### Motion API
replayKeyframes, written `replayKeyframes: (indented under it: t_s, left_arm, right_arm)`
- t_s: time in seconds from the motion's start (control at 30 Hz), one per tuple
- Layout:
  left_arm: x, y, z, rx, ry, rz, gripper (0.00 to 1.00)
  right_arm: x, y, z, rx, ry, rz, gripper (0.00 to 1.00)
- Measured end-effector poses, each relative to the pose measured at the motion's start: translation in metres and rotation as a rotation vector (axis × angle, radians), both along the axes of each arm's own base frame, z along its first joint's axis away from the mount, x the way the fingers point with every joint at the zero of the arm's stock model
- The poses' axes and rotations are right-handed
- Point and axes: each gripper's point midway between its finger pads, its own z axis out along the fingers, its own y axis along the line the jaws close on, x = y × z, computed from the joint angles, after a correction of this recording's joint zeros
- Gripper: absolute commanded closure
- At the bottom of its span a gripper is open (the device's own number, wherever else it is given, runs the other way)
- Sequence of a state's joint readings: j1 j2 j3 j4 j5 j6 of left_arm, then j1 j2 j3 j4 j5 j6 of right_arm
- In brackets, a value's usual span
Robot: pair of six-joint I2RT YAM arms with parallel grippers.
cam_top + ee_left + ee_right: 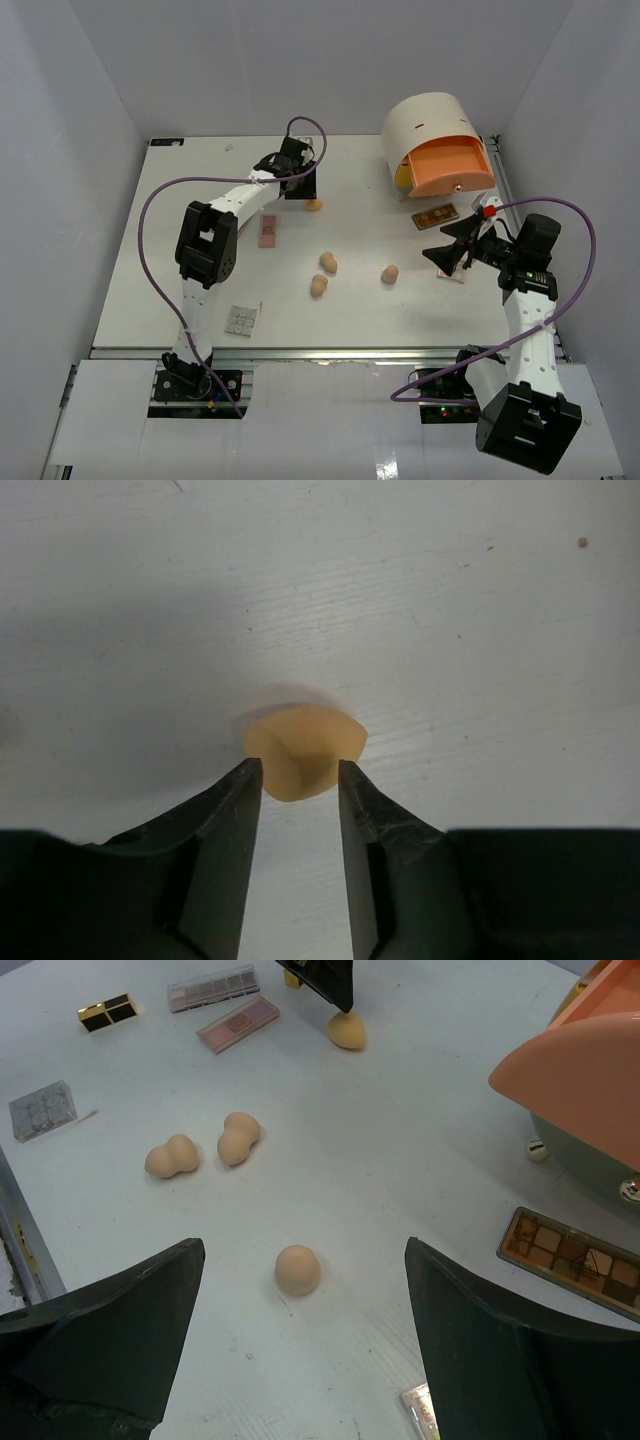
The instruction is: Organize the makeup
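A tan sponge (305, 742) lies at the far middle of the table, and my left gripper (297, 768) is shut on its near end, which fills the gap between the fingertips. From above, that sponge (313, 205) sits just below the left gripper (303, 193). Three more sponges (328, 262) (318, 286) (390, 273) lie mid-table. My right gripper (303, 1243) hangs wide open to the right of the lone round sponge (298, 1270), holding nothing. A brown palette (435, 216), a pink palette (268, 230) and a grey-white palette (241, 320) lie flat. A small black-and-gold item sits far left.
The round cream drawer unit (430, 115) stands at the back right with its orange drawer (452, 165) pulled open. Another long palette (212, 987) lies beside the pink one. A small flat item (422, 1410) lies under my right gripper. White walls enclose the table.
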State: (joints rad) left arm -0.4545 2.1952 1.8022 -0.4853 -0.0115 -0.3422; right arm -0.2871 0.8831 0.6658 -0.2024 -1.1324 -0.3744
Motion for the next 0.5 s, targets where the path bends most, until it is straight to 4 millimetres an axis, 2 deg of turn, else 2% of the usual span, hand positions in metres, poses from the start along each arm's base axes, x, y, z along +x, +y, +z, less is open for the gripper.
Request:
replayKeyframes:
  t_s: [0.2,0.3,0.37,0.4,0.5]
  left_arm:
    - [0.005,-0.002,-0.025,0.022,0.036,-0.002,0.64]
    - [0.005,-0.002,-0.027,0.023,0.038,-0.003,0.77]
    - [0.006,-0.003,-0.025,0.022,0.032,-0.007,0.94]
    - [0.006,-0.003,-0.025,0.024,0.031,-0.01,0.99]
    - [0.006,-0.003,-0.025,0.025,0.032,-0.015,1.0]
  right_arm:
    - [0.0,0.0,-0.001,0.0,0.001,-0.001,0.12]
    - [0.0,0.0,0.0,0.0,0.0,-0.001,0.12]
    - [-0.001,0.0,0.0,-0.001,-0.003,-0.002,0.12]
    - [-0.001,0.0,0.0,-0.002,-0.004,-0.002,0.12]
    - [-0.001,0.0,0.001,-0.003,-0.006,-0.002,0.12]
